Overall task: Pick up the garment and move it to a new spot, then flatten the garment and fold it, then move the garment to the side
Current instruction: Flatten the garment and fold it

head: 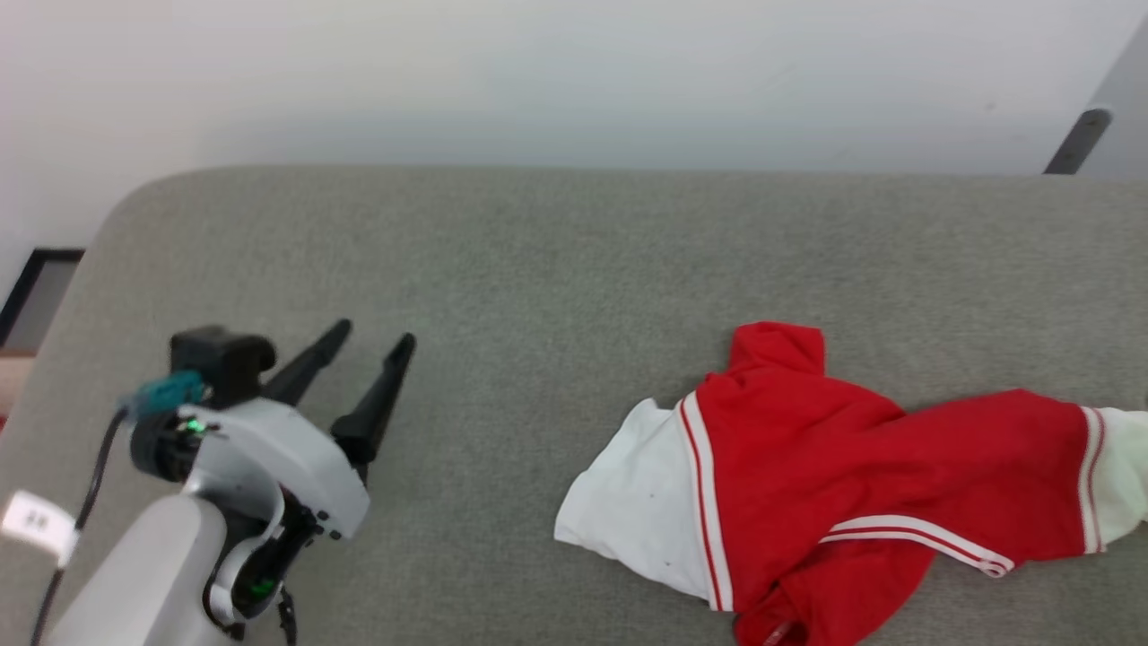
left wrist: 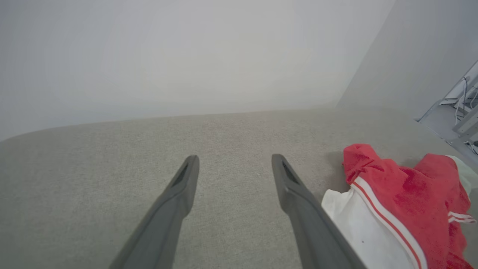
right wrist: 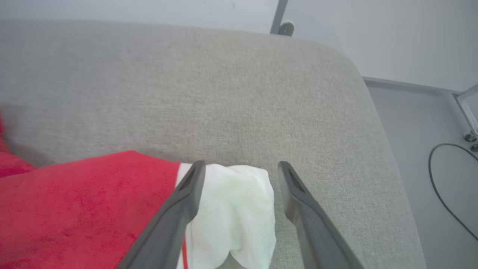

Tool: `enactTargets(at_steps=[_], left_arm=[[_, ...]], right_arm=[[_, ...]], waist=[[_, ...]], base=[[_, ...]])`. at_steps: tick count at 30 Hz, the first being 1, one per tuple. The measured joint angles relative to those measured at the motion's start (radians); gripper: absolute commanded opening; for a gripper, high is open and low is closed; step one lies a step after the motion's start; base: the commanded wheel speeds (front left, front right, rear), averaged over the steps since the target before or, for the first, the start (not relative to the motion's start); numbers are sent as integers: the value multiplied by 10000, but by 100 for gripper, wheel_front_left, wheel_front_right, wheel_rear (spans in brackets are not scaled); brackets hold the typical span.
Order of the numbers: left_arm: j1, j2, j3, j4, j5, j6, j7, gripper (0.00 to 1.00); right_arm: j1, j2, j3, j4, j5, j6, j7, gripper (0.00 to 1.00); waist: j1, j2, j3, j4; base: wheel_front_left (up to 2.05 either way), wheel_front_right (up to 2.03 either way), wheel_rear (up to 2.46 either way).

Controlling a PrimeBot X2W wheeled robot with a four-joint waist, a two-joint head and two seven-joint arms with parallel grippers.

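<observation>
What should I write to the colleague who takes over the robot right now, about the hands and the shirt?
Left hand: open, empty, over the bare grey cushion, left of the shirt.
Right hand: open, fingers on both sides of the white sleeve end, not gripping it.
Shirt: crumpled on the cushion.
Done: no flattening or fold yet.
Left: flatten, fold, move aside.

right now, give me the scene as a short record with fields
surface: grey fabric pad
clothing: garment, red with white sleeve ends, crumpled, on the pad's right part
left arm: left gripper open, over bare pad, apart from the garment
right arm: right gripper open, white sleeve end between its fingers
stage: not yet flattened or folded
</observation>
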Motion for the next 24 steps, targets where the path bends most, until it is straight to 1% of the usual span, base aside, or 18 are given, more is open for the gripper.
enactTargets(at_steps=[2,5,7,9,13,16,21,24], left_arm=[[-115,25,-88,-132,-349,-56,721,100],[-330,15,-265,-230,-886,42,1990,100],[-484,-48,-364,-280,-1335,211,2909,100],[-638,-84,-560,-368,-1622,290,3730,100],[-919,-211,-909,-387,-2165,652,5233,100],[-1076,-288,-1177,-336,-2380,872,6094,100],[-1109,-522,-1703,140,-2704,1304,7350,100],[-1120,-556,-1962,493,-2660,1438,7745,100]], right_arm=[[204,192,-23,-485,29,0,-368,100],[616,571,-90,-1181,31,0,-876,100],[918,878,-127,-1687,19,0,-1273,100],[1168,1137,-171,-2169,-29,0,-1638,100],[1697,1670,-176,-3047,-244,0,-2307,100],[2113,2119,-224,-3638,-418,0,-2585,100],[2626,2738,-355,-4406,-637,0,-2700,100],[2760,2882,-477,-4723,-734,0,-2704,100]], waist=[[0,0,-146,-109],[0,0,-379,-276],[0,0,-537,-393],[0,0,-681,-520],[0,0,-926,-787],[0,0,-1041,-1004],[0,0,-1111,-1328],[0,0,-1031,-1475]], base=[[0,0,0],[0,0,0],[0,0,0],[0,0,0],[0,0,0],[0,0,0],[0,0,0],[0,0,0]])
